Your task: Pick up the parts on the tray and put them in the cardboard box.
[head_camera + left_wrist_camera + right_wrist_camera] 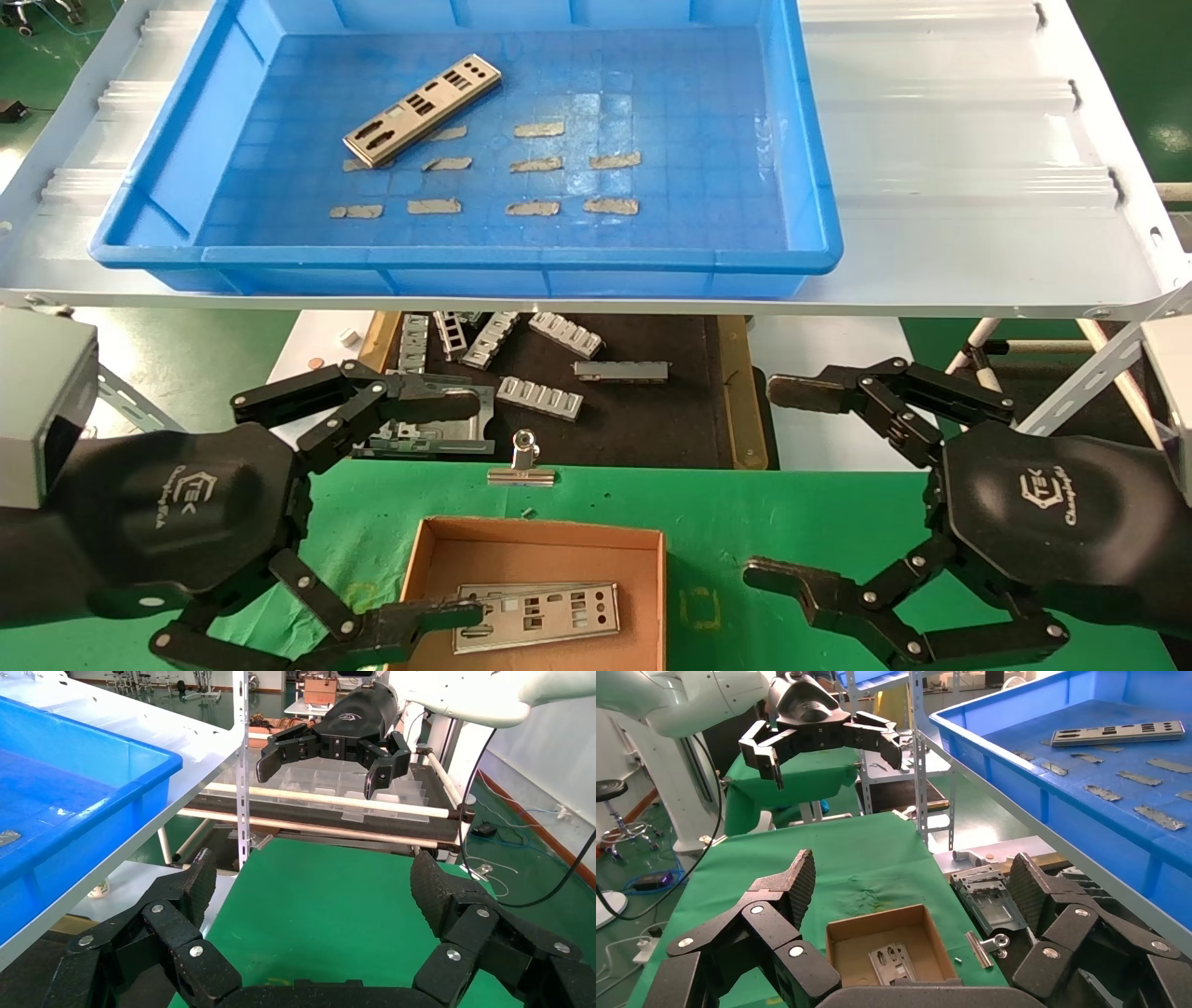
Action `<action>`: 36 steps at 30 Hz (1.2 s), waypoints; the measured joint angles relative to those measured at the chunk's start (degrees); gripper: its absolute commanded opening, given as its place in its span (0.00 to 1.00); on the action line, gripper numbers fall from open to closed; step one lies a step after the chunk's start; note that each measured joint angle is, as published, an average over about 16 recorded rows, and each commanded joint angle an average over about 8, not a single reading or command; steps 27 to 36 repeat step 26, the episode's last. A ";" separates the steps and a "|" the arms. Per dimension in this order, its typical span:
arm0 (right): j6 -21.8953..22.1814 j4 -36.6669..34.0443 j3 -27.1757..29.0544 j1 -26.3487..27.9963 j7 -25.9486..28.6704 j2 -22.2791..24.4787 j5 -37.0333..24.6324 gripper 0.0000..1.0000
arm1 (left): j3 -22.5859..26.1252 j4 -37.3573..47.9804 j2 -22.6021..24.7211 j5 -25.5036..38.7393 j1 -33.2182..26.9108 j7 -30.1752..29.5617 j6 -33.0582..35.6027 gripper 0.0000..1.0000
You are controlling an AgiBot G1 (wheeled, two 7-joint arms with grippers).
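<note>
While one punched metal plate (423, 109) lies alone on the grid floor of the blue tray (466, 257), toward its far left, another plate (537, 616) already rests flat in the cardboard box (540, 540) on the green cloth. Head view: left gripper (447, 508) hangs low at the box's left, jaws spread wide, nothing held. Right gripper (773, 485) mirrors it to the box's right, equally wide, empty. Grey ribbed brackets (540, 398) sit on the black mat below the shelf; a binder clip (522, 464) lies just behind the box.

Left wrist view: left fingers (193, 881) frame bare green cloth; tray rim (91, 804) stands above and to one side. Right gripper (320, 762) seen farther off, open.

Right wrist view: right fingers (796, 881) splayed above the box (891, 952), one plate (895, 962) inside. The tray plate (1117, 733) shows up on the shelf.

Judgement: the next pick is the tray plate, nearer the left arm. It lies flat and thin, so lift clear of the rim first, descend square across its short width, and close low so the pads catch both long edges rather than skidding over the top.
</note>
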 measured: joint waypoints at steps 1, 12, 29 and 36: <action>0.00 0.00 0.00 0.00 0.00 0.00 0.00 1.00 | 0.00 0.00 0.00 0.00 0.00 0.00 0.00 1.00; 0.00 0.00 0.00 0.00 0.00 0.00 0.00 1.00 | 0.00 0.00 0.00 0.00 0.00 0.00 0.00 1.00; 0.00 0.00 0.00 0.00 0.00 0.00 0.00 1.00 | 0.00 0.00 0.00 0.00 0.00 0.00 0.00 1.00; 0.00 0.00 0.00 0.00 0.00 0.00 0.00 1.00 | 0.00 0.00 0.00 0.00 0.00 0.00 0.00 1.00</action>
